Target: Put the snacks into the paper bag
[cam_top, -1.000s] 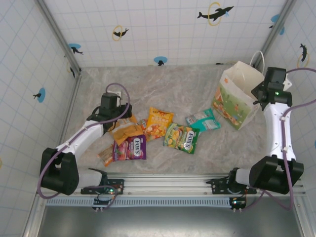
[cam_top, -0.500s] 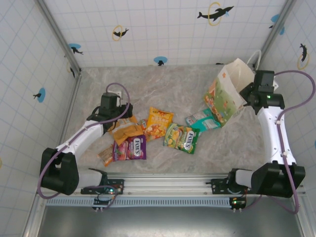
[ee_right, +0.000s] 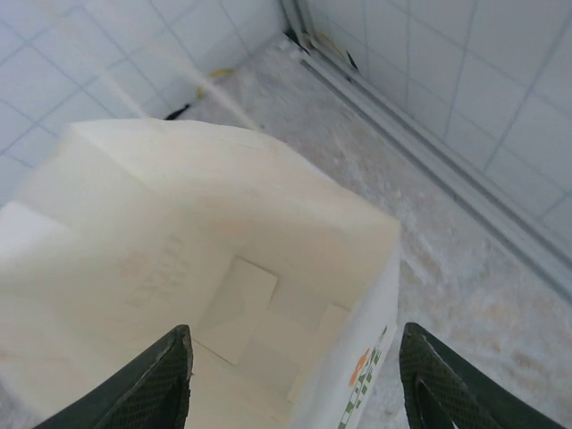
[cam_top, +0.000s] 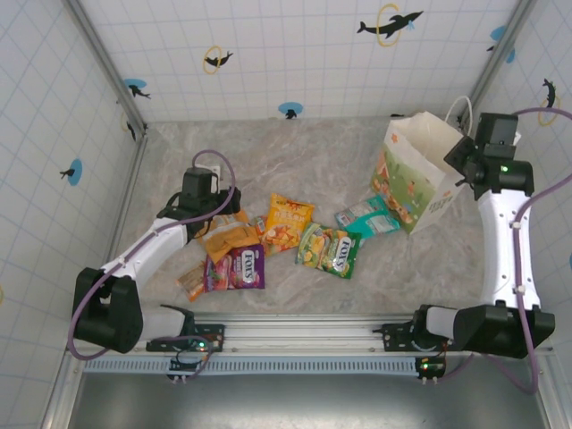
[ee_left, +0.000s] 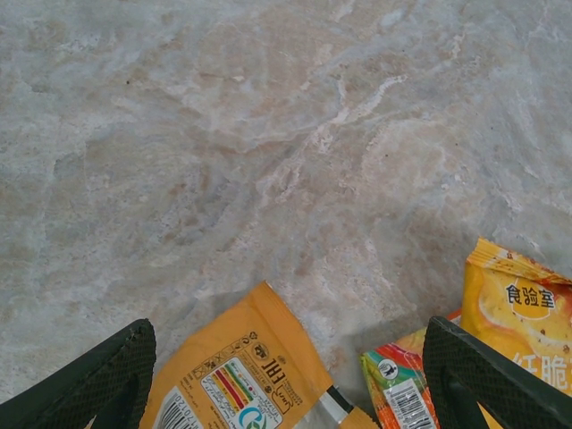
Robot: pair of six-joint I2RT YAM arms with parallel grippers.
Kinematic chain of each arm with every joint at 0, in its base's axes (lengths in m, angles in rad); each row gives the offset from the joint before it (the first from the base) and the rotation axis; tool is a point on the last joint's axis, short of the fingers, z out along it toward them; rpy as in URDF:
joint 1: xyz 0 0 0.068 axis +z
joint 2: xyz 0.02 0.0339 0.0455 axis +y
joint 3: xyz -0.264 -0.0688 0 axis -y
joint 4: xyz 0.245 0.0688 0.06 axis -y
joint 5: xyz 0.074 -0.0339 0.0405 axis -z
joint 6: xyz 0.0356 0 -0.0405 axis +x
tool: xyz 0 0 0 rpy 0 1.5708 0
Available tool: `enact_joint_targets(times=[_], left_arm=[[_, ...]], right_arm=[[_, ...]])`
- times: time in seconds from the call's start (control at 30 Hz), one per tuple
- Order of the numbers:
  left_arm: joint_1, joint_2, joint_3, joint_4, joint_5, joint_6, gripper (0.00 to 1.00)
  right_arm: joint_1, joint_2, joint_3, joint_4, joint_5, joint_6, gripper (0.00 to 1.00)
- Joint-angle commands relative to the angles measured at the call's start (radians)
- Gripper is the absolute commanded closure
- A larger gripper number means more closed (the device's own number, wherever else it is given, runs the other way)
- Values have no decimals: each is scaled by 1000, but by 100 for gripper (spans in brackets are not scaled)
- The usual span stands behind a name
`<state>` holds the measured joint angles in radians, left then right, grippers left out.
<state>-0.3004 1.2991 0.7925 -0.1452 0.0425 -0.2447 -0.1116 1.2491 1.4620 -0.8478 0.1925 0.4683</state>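
White printed paper carrier bag (cam_top: 416,170) stands far right on the grey marbled tabletop (cam_top: 295,152). Teal glossy snack packet (cam_top: 366,217) lies just left of its base. Green foil packet (cam_top: 329,249), orange crisp packet (cam_top: 288,221) and purple foil packet (cam_top: 235,268) follow leftward.

You had a stone-veined table (cam_top: 295,152), smooth and mostly matt with a faint sheen. At two o'clock in the top view, the paper bag (cam_top: 413,170) looked like matt white paper, colour-printed outside and plain and dull inside. Near the centre, glossy, crinkled film covered the purple packet (cam_top: 237,268), the green packet (cam_top: 329,250), the orange packet (cam_top: 288,221) and the teal packet (cam_top: 366,216). At six o'clock the rail (cam_top: 295,332) looked like bare pale metal. The fingers (ee_left: 98,384) of your left gripper (ee_left: 288,329) were dull dark plastic.
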Motion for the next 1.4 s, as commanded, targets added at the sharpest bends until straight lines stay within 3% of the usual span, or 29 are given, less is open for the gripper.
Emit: enact_joint_targets(times=[0.0, 0.23, 0.37, 0.73, 0.87, 1.07, 1.37], left_arm=[[-7, 13, 37, -23, 20, -15, 21], [-9, 31, 37, 18, 210, 11, 25], [-11, 43, 45, 19, 260, 9, 26], [-11, 42, 40, 26, 257, 4, 26], [-11, 46, 39, 25, 261, 2, 26], [-11, 54, 51, 16, 254, -5, 26], [-12, 69, 56, 16, 256, -9, 26]], right_arm=[[8, -38, 44, 19, -77, -165, 37], [25, -35, 47, 39, -350, -407, 38], [47, 18, 57, -29, -428, -488, 38], [138, 110, 3, -98, -293, -592, 39], [144, 128, 12, -85, -269, -597, 38], [115, 88, 41, -53, -133, -549, 36], [37, -40, 35, -22, -260, -534, 36]])
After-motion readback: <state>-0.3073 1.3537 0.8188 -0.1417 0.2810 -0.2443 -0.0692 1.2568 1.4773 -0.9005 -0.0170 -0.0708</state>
